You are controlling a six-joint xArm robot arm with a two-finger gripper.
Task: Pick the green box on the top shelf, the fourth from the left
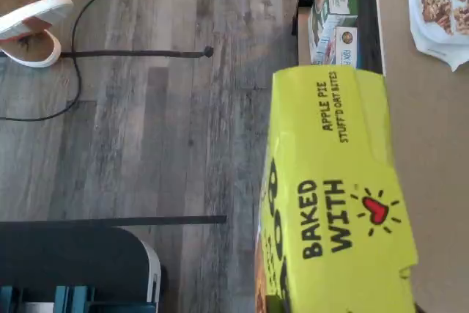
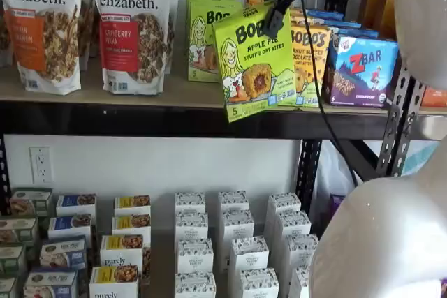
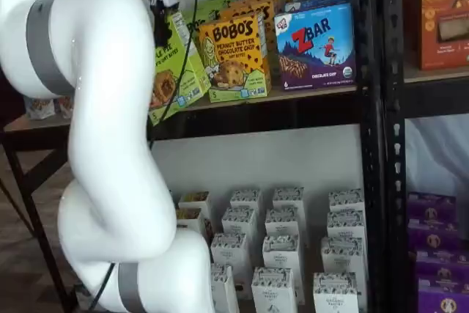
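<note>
The green Bobo's Apple Pie box (image 2: 253, 61) is held tilted, clamped at its upper edge by the closed gripper (image 2: 278, 6), hanging beyond the front edge of the top shelf (image 2: 105, 92), directly beneath the fingers.

The floor (image 1: 146, 122) is grey wood-look plank, with a thin black cable (image 1: 88, 42) trailing across it. Behind the shelving the wall (image 2: 174, 165) is plain white and carries a white power outlet (image 2: 40, 164). Black perforated steel uprights (image 3: 374, 144) frame the shelving.
</note>
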